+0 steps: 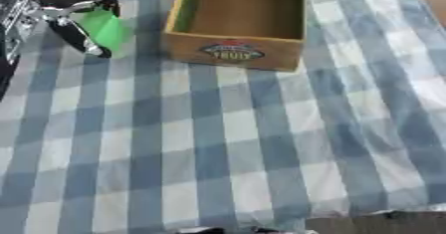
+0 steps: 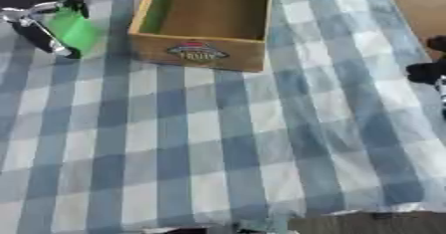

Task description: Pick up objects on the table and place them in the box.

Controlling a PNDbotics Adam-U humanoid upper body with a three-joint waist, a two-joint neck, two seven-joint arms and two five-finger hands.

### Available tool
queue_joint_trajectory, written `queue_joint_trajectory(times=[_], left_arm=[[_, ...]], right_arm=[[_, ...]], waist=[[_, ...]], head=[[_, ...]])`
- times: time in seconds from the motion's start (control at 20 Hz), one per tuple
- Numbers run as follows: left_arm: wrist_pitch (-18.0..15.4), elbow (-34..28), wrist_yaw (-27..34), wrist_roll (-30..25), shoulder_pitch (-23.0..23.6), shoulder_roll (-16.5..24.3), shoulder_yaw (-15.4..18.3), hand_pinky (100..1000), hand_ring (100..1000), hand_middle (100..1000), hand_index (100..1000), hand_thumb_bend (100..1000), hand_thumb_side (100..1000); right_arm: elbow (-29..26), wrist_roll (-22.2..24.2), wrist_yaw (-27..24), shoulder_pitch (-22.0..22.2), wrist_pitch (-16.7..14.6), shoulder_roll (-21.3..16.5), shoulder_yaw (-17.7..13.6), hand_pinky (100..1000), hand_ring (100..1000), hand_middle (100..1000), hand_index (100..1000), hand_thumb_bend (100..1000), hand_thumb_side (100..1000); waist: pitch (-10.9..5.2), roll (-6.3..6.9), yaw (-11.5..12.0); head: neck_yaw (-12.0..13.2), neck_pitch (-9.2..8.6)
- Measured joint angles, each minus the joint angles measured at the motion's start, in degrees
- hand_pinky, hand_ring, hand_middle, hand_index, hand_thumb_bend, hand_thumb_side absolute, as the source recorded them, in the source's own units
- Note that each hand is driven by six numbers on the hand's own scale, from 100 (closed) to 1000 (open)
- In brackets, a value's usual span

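A wooden box (image 1: 233, 53) with a green-lined inside and a printed label stands at the top middle of the checked cloth; its inside shows only bare wood. My left hand (image 1: 76, 33) is at the upper left, just left of the box, with its fingers curled round a bright green object (image 1: 106, 29) held above the cloth. My right hand (image 2: 428, 71) shows only as dark fingers at the right edge of the right eye view, away from the box.
A blue and white checked cloth (image 1: 218, 148) covers the table. Its front edge runs along the bottom right, with bare floor beyond. A brown surface shows at the upper right corner.
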Motion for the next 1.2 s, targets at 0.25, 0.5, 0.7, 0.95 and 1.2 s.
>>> queue_joint_trajectory(times=[0.25, 0.5, 0.7, 0.95, 1.2], left_arm=[[-0.5, -0.8, 0.8, -0.9, 0.0, 0.2, 0.2, 569, 470, 455, 630, 624, 305], [-0.5, -3.1, 3.1, -2.0, 0.0, 1.6, 0.4, 561, 465, 450, 625, 545, 346], [-0.2, -5.0, 4.8, -2.8, 0.0, 2.4, 0.6, 559, 464, 448, 624, 630, 308], [-0.1, -8.2, 7.5, -3.6, -0.5, 3.3, 0.6, 558, 462, 445, 623, 628, 293], [-0.4, -11.7, 10.7, -5.0, -1.5, 3.7, 0.3, 561, 462, 445, 625, 615, 279]], right_arm=[[0.0, 0.0, 0.0, 0.0, 0.0, 0.0, 0.0, 682, 665, 808, 843, 100, 680], [0.0, 0.0, 0.0, 0.0, 0.0, 0.0, 0.0, 682, 666, 809, 843, 100, 679], [0.0, 0.0, 0.0, 0.0, 0.0, 0.0, 0.0, 682, 666, 809, 843, 100, 679], [0.1, 0.0, 0.0, 0.1, 0.0, 0.0, 0.0, 683, 666, 809, 844, 100, 678], [0.2, 0.0, 0.0, 0.1, 0.0, -0.1, 0.0, 683, 667, 809, 844, 100, 678]], waist=[[-0.03, 0.01, 0.2], [-0.38, 0.02, 0.6], [-0.47, 0.03, 0.6], [-0.81, 0.07, 0.9], [-1.11, 0.22, 1.0]], head=[[-0.2, 0.0], [-0.3, 0.0], [-0.5, 0.0], [-0.7, 0.0], [-0.8, 0.0]])
